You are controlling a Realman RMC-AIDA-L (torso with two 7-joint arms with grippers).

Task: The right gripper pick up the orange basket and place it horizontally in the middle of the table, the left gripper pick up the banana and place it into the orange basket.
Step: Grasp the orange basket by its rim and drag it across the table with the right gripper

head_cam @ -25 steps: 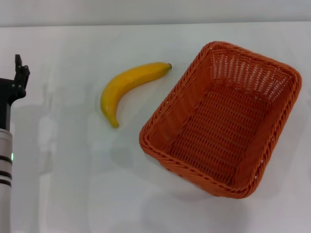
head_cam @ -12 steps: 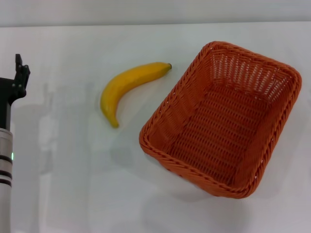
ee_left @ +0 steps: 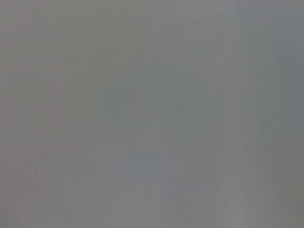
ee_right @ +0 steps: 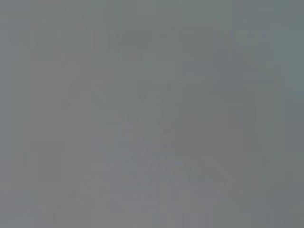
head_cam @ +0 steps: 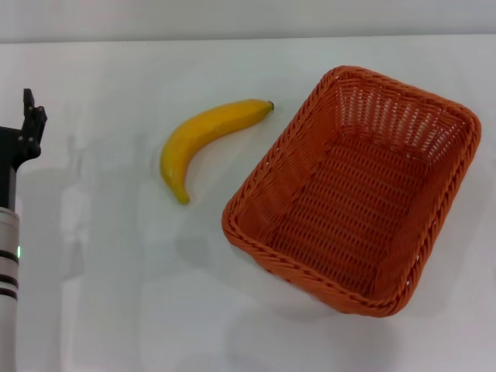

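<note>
Reaching for the orange basket (head_cam: 353, 190) is my first job, so I judge my right jaws, out of sight now, should take its braided rim and turn it level mid-bench (head_cam: 116, 310). My left jaws (head_cam: 29, 124) hang empty at the far left; they are open, how wide I cannot tell. Beside the basket, well right of them, the curved yellow banana (head_cam: 201, 136) lies.

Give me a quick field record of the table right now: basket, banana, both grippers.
orange basket: on the table, right of centre, skewed, empty
banana: on the table left of the basket, apart from it, stem tip toward the basket
left gripper: at the far left edge, away from the banana, holding nothing
right gripper: not in view
</note>
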